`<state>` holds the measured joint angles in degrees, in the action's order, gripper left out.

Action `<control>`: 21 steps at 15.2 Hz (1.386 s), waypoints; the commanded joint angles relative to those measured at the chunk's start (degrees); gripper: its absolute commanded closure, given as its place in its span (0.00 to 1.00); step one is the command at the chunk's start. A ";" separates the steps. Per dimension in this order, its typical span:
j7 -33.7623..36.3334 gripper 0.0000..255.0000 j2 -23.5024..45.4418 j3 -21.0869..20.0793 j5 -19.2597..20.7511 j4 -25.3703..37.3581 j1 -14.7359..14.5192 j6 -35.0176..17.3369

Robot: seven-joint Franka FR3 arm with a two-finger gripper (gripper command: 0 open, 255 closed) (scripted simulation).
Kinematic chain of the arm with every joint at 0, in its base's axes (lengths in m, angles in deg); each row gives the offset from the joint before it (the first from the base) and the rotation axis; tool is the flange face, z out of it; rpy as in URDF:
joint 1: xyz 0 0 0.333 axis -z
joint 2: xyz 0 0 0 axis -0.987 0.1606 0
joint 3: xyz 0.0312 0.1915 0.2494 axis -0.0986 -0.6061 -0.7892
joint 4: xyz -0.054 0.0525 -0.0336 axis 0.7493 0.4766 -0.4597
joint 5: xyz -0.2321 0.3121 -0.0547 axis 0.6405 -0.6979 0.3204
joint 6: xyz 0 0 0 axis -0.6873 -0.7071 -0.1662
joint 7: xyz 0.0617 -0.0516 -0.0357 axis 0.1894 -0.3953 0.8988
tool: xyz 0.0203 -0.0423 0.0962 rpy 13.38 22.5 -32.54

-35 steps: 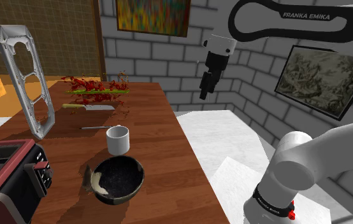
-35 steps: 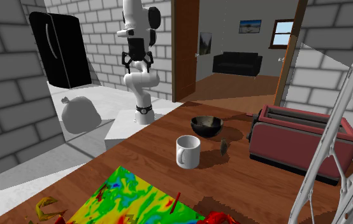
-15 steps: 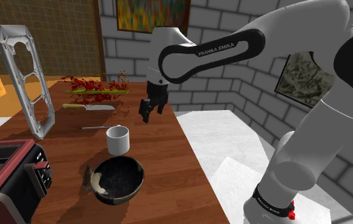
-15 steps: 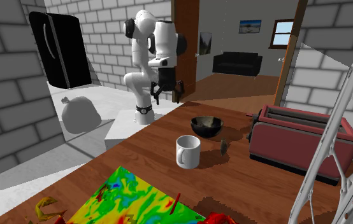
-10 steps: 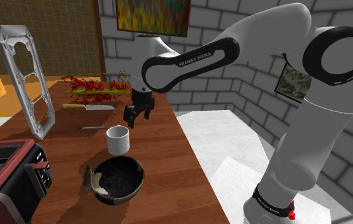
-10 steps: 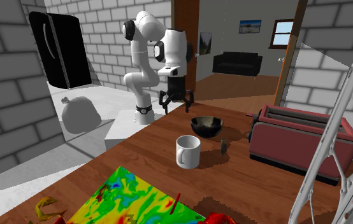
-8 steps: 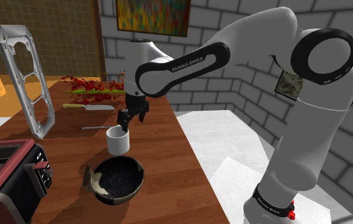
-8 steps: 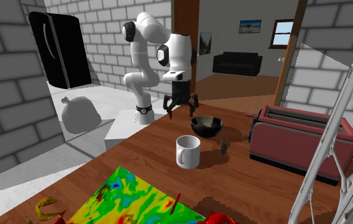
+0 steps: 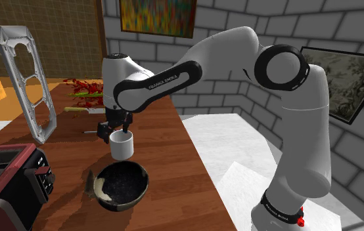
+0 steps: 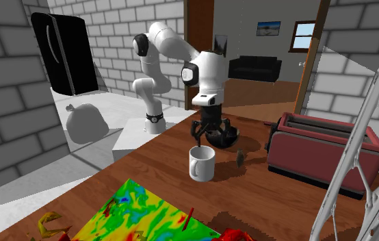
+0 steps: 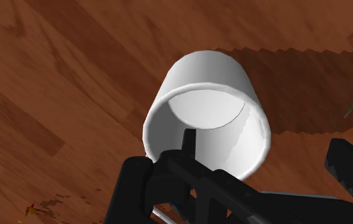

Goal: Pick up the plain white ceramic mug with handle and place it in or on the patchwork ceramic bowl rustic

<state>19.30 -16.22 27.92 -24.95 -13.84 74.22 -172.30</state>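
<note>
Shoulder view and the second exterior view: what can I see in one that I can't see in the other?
Of the two, the shoulder view has the knife and the inside of the dark bowl. The second exterior view has the black fridge, a sofa and the handle of the white mug. Both have the mug, the red toaster and the open gripper at the mug's rim.

We see a brown wood table (image 9: pixel 167 151). On it stand a white mug (image 9: pixel 122 145), a dark bowl (image 9: pixel 121 186) just beside the mug, and a red toaster (image 9: pixel 6 184). A tall grey frame (image 9: pixel 26 82) stands farther back, near a knife (image 9: pixel 82 110) and red leaves (image 9: pixel 85 87).
</note>
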 commanded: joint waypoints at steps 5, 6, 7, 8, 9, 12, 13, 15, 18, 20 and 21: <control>1.69 0.00 4.60 0.76 2.02 2.59 -1.49 -1.77; 1.81 0.00 5.06 0.88 2.23 2.50 -1.55 -2.30; 1.94 0.00 5.52 1.00 2.44 2.42 -1.61 -2.81; 2.13 0.00 6.26 1.20 2.77 2.32 -1.71 -3.62; 2.13 0.00 6.26 1.20 2.77 2.32 -1.71 -3.62; 2.13 0.00 6.26 1.20 2.77 2.32 -1.71 -3.62; 2.13 0.00 6.26 1.20 2.77 2.32 -1.71 -3.62; 2.13 0.00 6.26 1.20 2.77 2.32 -1.71 -3.62; 2.13 1.00 6.26 1.20 2.77 2.32 -1.71 -3.62; 2.13 1.00 6.26 1.20 2.77 2.32 -1.71 -3.62; 2.13 1.00 6.26 1.20 2.77 2.32 -1.71 -3.62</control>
<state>21.43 -9.96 29.12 -22.19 -11.52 72.50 -175.91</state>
